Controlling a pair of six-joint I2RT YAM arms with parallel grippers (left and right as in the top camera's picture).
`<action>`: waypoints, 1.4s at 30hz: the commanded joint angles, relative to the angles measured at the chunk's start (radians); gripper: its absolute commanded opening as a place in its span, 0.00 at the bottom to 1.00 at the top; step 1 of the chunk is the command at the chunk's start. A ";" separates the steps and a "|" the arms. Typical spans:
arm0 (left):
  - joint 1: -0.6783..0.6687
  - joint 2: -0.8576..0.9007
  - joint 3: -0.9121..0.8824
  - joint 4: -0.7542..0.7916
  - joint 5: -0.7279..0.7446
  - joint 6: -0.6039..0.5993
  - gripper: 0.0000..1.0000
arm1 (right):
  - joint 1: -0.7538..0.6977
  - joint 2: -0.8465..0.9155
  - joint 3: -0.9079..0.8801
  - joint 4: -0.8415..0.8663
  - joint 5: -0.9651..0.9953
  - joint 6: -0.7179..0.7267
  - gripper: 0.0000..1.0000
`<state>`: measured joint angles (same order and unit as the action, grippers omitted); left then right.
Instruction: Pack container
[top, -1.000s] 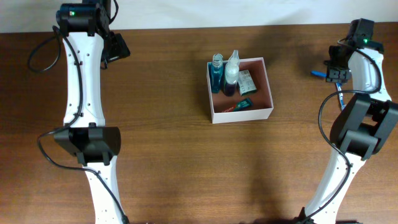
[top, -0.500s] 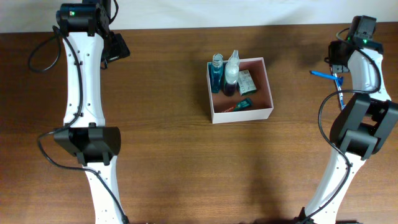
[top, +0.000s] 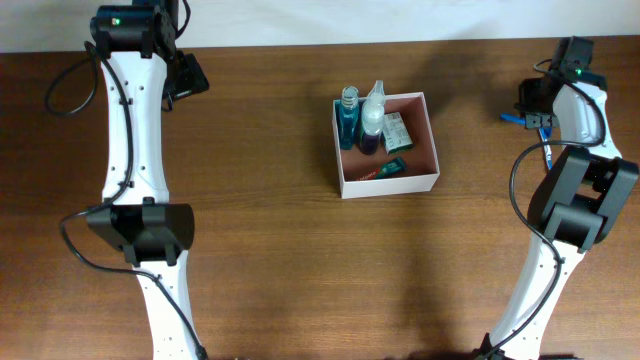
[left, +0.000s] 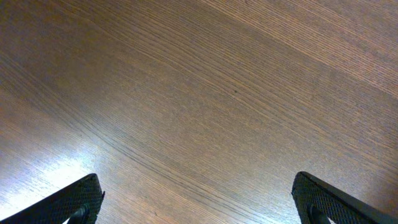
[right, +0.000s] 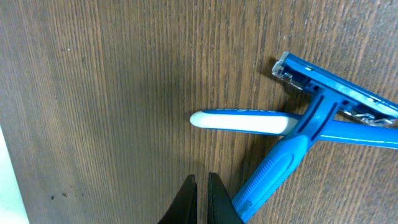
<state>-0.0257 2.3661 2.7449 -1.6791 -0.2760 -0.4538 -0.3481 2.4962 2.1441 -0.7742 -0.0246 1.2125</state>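
Note:
The container (top: 431, 181), a white-walled square box with a reddish-brown inside, stands mid-table. It holds a blue bottle (top: 349, 116), a clear spray bottle (top: 372, 114), a green-and-white packet (top: 397, 130) and a small teal tube (top: 394, 168). A blue razor (right: 283, 163) lies on the wood at the far right, crossed over a white-and-blue handle (right: 242, 121). My right gripper (right: 202, 182) is shut with nothing between its jaws, just behind the razor's handle and above the table. By the table's far left edge, my left gripper (left: 199, 202) hangs open over bare wood.
The razor (top: 513, 119) and the right gripper (top: 533, 105) sit about a container's width to the right of the box. Both white arms run along the table's left and right sides. A pale wall edge borders the table's far side.
The right gripper has shut on nothing and shifted slightly near the razor, which still lies on the table. The left arm and the container have not moved.

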 joint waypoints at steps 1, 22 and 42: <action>0.003 0.005 -0.002 0.002 0.003 -0.009 0.99 | 0.000 0.016 0.012 0.000 -0.008 0.007 0.04; 0.003 0.005 -0.002 0.018 0.003 -0.009 0.99 | -0.001 0.016 0.013 -0.224 0.030 0.052 0.04; 0.003 0.005 -0.002 0.037 0.003 -0.009 1.00 | -0.020 0.016 0.528 -0.680 0.066 -0.184 0.50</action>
<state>-0.0257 2.3661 2.7449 -1.6440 -0.2760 -0.4538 -0.3515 2.5107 2.6335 -1.3792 0.0013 1.0592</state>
